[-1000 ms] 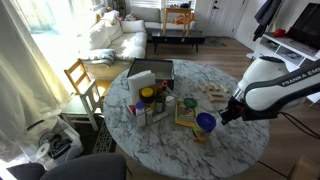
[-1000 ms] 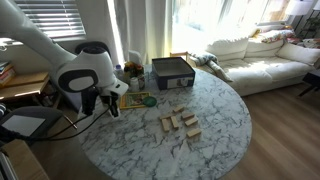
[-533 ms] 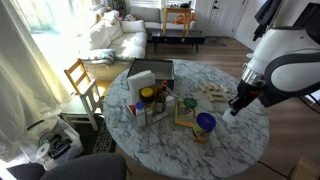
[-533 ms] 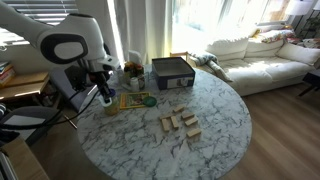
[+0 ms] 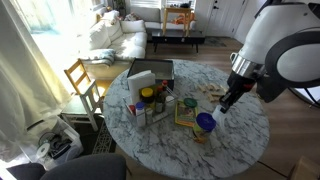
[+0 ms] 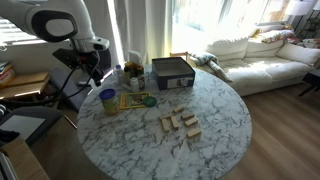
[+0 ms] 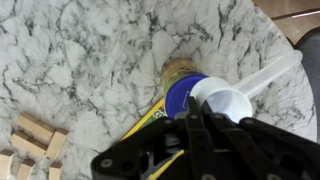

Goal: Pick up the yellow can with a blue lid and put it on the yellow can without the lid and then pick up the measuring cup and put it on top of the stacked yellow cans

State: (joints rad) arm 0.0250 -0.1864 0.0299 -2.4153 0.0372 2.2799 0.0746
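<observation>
Lidded can [image 7: 183, 95]: upright on the lidless can with its blue lid up; in an exterior view the lidded can [image 5: 205, 122] stands toward the near right of the round marble top.
Lidless can [image 6: 108, 108]: the lower part of the yellow column under the lidded can; the seam between the two cannot be made out.
Cup [image 7: 226, 103]: white, held above the blue lid with its bowl over the lid's right side; the handle reaches past the rim, up and to the right in the wrist view.
Tool [image 7: 203, 118]: fingers closed on the cup; in an exterior view the tool [image 5: 222, 107] hangs above the lidded can, a little to its right and apart from it.
Card [image 5: 187, 113]: flat, green and yellow, just left of the lidded can.
Blocks [image 7: 35, 131]: wooden, in a loose group on the marble, apart from the lidded can.
Box [image 5: 152, 71]: dark, on the far left part of the table.
Containers [image 5: 148, 101]: small cluster just near of the box.
</observation>
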